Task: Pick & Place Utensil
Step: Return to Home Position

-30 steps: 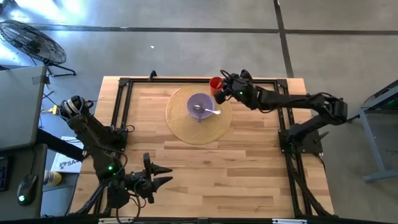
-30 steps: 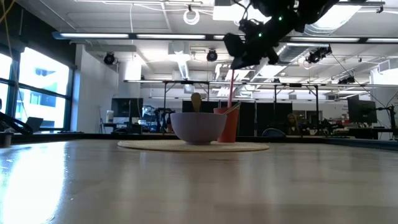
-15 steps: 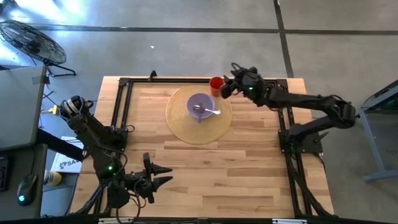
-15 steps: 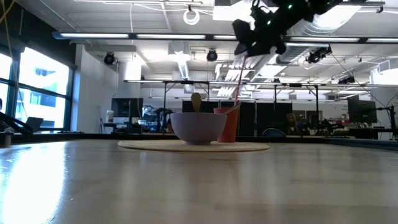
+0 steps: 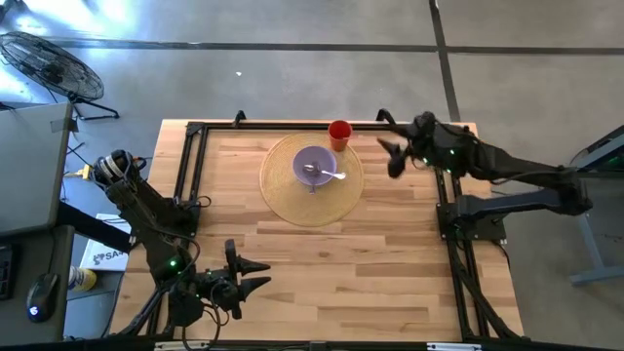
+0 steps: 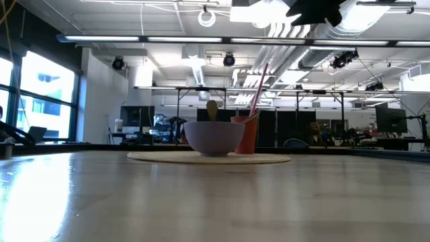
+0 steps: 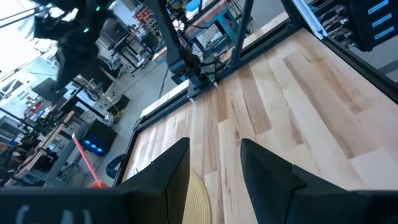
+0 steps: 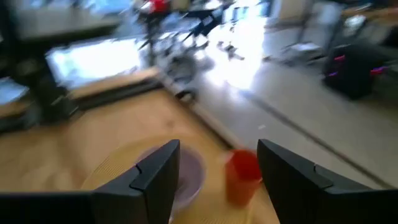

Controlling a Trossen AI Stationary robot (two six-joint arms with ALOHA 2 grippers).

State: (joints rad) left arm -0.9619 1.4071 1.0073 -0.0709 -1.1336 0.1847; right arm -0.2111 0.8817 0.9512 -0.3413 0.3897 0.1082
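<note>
A red cup (image 5: 339, 132) stands at the far edge of a round woven mat (image 5: 310, 203). A thin pink utensil (image 6: 258, 86) sticks up out of the red cup (image 6: 246, 134) and leans on its rim toward the right. A purple bowl (image 5: 313, 165) on the mat holds a spoon (image 5: 332, 176). My right gripper (image 5: 391, 157) is open and hangs high, to the right of the cup, touching nothing. The right wrist view shows the cup (image 8: 242, 175) and bowl (image 8: 188, 172) beyond its fingers. My left gripper (image 5: 258, 273) waits open near the near-left corner.
A black metal frame (image 5: 195, 156) runs along the table's left, far and right edges. Bare wood (image 5: 331, 273) lies between the mat and the near edge. A fan (image 5: 54, 68) and a desk stand off the table on the left.
My right gripper has let go of the pink utensil, risen, and drawn back from the red cup toward the table's right edge. The utensil, upright under the gripper a second ago, now leans free in the cup.
</note>
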